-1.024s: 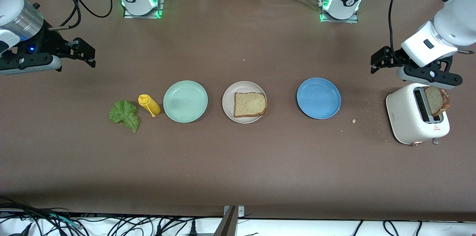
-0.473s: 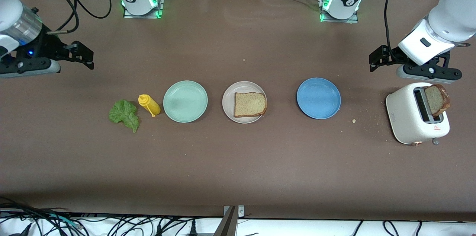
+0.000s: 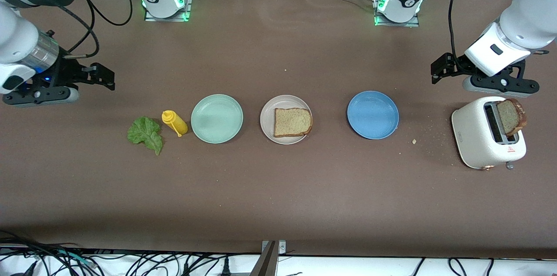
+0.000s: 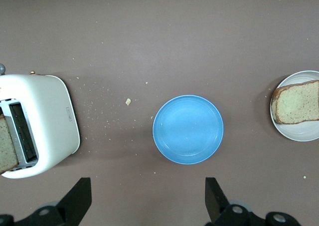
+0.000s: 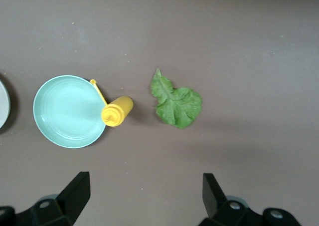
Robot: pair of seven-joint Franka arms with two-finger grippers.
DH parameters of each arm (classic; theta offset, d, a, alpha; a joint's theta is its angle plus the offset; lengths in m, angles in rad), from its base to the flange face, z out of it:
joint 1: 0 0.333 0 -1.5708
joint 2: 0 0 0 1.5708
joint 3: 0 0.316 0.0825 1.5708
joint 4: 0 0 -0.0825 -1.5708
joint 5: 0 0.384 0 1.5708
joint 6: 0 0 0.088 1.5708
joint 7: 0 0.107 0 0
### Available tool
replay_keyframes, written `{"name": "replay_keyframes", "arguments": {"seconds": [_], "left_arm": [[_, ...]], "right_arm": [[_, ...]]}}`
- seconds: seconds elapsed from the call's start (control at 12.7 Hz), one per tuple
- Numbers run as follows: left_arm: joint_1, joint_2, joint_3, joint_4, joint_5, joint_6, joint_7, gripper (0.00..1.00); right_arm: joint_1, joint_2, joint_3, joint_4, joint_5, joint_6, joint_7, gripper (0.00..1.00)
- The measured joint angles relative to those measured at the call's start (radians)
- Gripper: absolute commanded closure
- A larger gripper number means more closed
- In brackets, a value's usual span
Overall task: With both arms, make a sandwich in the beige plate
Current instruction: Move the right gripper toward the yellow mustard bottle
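The beige plate [image 3: 267,112] sits mid-table with one tan bread slice [image 3: 292,122] flat on it. A second slice [image 3: 510,117] stands in a slot of the white toaster [image 3: 476,136] at the left arm's end. The green lettuce leaf [image 3: 145,134] lies on the table toward the right arm's end. My left gripper [image 3: 439,71] hangs open and empty over bare table between the blue plate and the toaster [image 4: 50,116]. My right gripper [image 3: 102,78] is open and empty over bare table beside the lettuce [image 5: 177,105].
A mint green plate [image 3: 216,118] and a yellow squeeze bottle [image 3: 175,122] lie between the lettuce and the beige plate. A blue plate [image 3: 373,115] sits between the beige plate and the toaster. Crumbs are scattered by the toaster.
The right arm has swung and its gripper has come down toward the lettuce. The left gripper has stayed almost still near the toaster. Both stayed open.
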Motion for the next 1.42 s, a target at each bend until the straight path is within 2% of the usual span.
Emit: {"name": "replay_keyframes", "arguments": {"seconds": [0.47,0.71,0.95,1.18,1.42], "left_arm": [[-0.007,-0.001,-0.005,0.000,0.000,0.000,0.000,0.00],[-0.007,-0.001,-0.004,0.000,0.000,0.000,0.000,0.00],[-0.006,-0.001,-0.004,0.000,0.000,0.000,0.000,0.00],[-0.007,-0.001,-0.004,0.000,0.000,0.000,0.000,0.00],[-0.006,-0.001,-0.004,0.000,0.000,-0.001,0.000,0.00]], "right_arm": [[0.003,0.002,0.006,0.005,0.000,-0.010,-0.058,0.00],[0.005,0.025,0.010,0.015,0.011,-0.007,-0.186,0.00],[0.025,0.068,0.017,0.041,0.066,-0.005,-0.342,0.00],[0.050,0.100,0.069,0.059,0.071,0.009,-0.387,0.00],[0.059,0.130,0.085,0.064,0.071,0.065,-0.450,0.00]]}}
